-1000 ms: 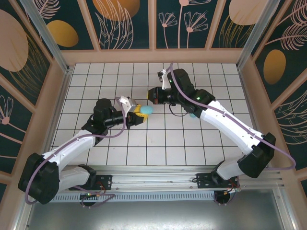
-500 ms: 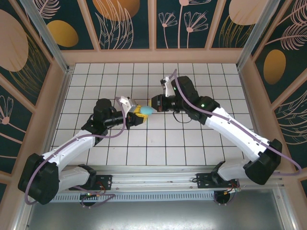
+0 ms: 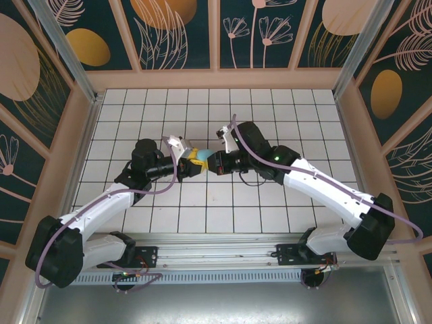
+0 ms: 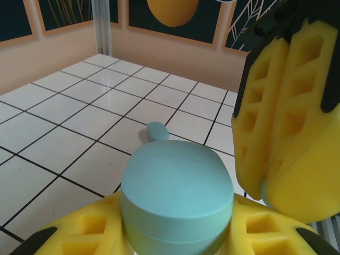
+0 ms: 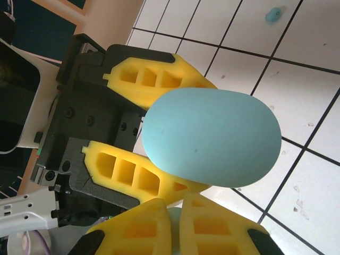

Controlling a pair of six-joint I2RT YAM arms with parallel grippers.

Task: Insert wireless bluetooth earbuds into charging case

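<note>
The earbud (image 4: 263, 192) appeared as a small light-blue piece pinched at the tips of the right gripper (image 3: 215, 162), whose fingers were pressed together just beside the charging case (image 4: 178, 194). A second earbud (image 4: 156, 130) lay loose on a white tile beyond the case. The left gripper (image 3: 194, 162) was clamped on the case from both sides, with the lid apparently closed. The step in hand was judged to be presenting the earbud to the case, and the next move called for opening the lid and then aligning the earbud over its socket.
</note>
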